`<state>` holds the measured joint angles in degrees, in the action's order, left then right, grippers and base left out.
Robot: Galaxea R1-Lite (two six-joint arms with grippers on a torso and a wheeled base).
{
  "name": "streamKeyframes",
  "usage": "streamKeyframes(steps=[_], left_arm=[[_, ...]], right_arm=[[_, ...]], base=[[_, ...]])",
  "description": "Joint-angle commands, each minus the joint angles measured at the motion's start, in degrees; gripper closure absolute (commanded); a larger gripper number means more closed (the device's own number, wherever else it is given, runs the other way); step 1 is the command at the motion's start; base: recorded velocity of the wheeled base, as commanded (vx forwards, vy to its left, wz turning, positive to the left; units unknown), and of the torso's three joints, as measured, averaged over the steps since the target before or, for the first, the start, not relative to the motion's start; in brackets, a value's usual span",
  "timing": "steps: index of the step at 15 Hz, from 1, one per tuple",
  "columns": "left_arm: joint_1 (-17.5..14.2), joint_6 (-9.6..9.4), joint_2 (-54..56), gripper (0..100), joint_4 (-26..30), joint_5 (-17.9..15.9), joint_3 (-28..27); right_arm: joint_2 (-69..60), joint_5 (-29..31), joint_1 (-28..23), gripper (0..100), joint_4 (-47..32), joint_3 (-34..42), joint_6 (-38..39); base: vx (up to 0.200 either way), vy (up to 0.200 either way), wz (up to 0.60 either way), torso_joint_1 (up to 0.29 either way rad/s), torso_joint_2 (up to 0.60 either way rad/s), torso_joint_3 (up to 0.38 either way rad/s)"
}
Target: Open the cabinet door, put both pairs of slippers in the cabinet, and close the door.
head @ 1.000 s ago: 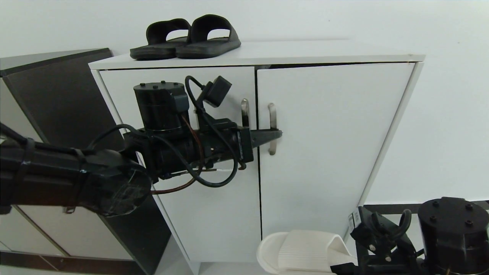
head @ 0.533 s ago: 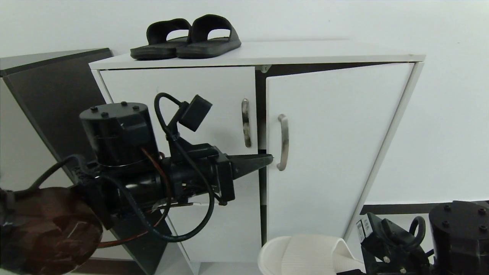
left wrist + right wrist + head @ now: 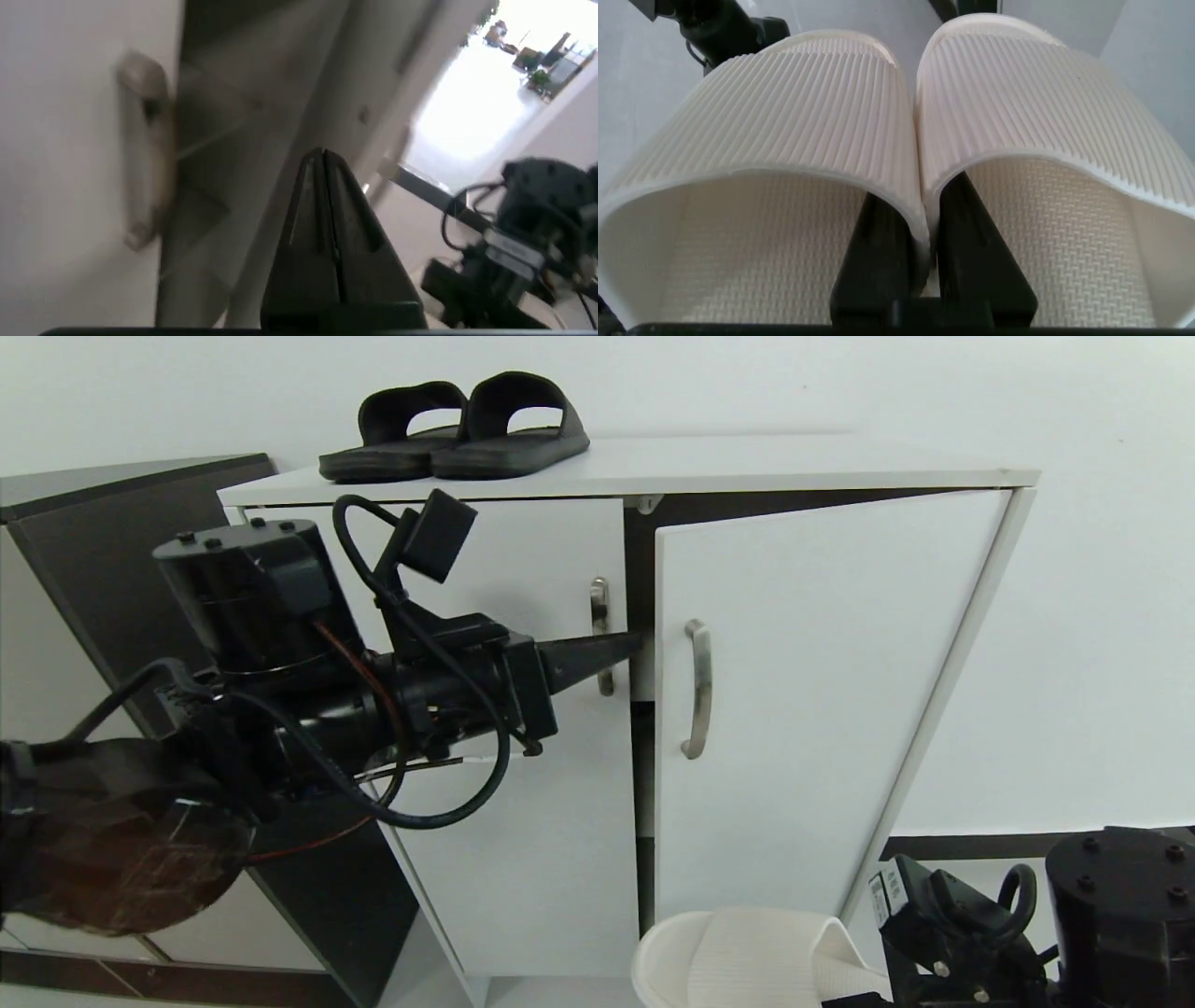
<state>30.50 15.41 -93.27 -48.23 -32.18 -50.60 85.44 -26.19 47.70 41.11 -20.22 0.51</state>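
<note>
Two arms show in the head view. The left arm lies stretched level across the front of the cabinet [image 3: 747, 467]. The left gripper [image 3: 630, 646] has its fingers pressed flat together into one wedge, with the tip at the dark gap between the shut left door [image 3: 523, 859] and the right door [image 3: 822, 691], which stands ajar. That wedge crosses the left door's handle [image 3: 598, 597] and hides its middle; the right door's handle [image 3: 695, 689] is apart from it. Low at the right, the right gripper [image 3: 923, 257] is clamped on the white slippers [image 3: 822, 121], one finger inside each shoe, pinching their adjoining walls. Its fingertips are hidden under the straps. The head view cuts the white pair off at its lower edge. On the cabinet top the black slippers [image 3: 455, 429] sit side by side. The cabinet's inside is too dark to make out.
</note>
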Motion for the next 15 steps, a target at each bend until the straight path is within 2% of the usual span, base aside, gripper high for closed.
streamKeyframes(steps=[1, 4, 8, 9, 12, 14, 15], left_arm=[[-0.79, 0.76, -4.82, 100, -0.03, -0.07, -3.89], [0.09, 0.76, -7.19, 100, 0.15, 0.02, -6.88], [0.09, 0.76, -7.98, 100, 0.06, 0.02, -7.23], [0.61, 0.76, -7.98, 100, 0.06, 0.02, -6.88], [5.09, 0.59, -5.61, 100, -0.29, 1.6, -3.71], [11.42, 0.5, -4.38, 100, -1.61, 4.76, -1.43], [12.65, 0.5, -4.55, 100, -2.14, 5.29, -1.25]], right_arm=[[0.34, -0.01, 0.02, 100, 0.03, -0.08, 0.02], [1.04, 0.17, 0.02, 100, 0.03, -0.17, 0.02], [0.95, 1.05, 0.11, 100, -2.61, -1.22, 0.1], [0.25, 1.05, 0.37, 100, -4.46, -1.31, 0.02], [-4.67, 0.96, 3.8, 100, -9.38, 0.36, 0.02], [-8.01, 0.96, 5.74, 100, -13.42, 0.98, -2.71], [-8.63, 0.87, 5.82, 100, -14.83, 0.98, -3.85]], base=[[0.0, 0.0, 0.0, 0.0, 0.0, 0.0], [0.0, 0.0, 0.0, 0.0, 0.0, 0.0], [0.0, 0.0, 0.0, 0.0, 0.0, 0.0], [-0.2, 0.0, 0.0, -0.002, 0.01, 0.002], [-0.2, 0.0, 0.0, 0.006, 0.01, 0.005], [-0.2, 0.0, 0.0, 0.0, 0.0, 0.002], [-0.2, 0.0, 0.0, 0.002, 0.0, 0.007]])
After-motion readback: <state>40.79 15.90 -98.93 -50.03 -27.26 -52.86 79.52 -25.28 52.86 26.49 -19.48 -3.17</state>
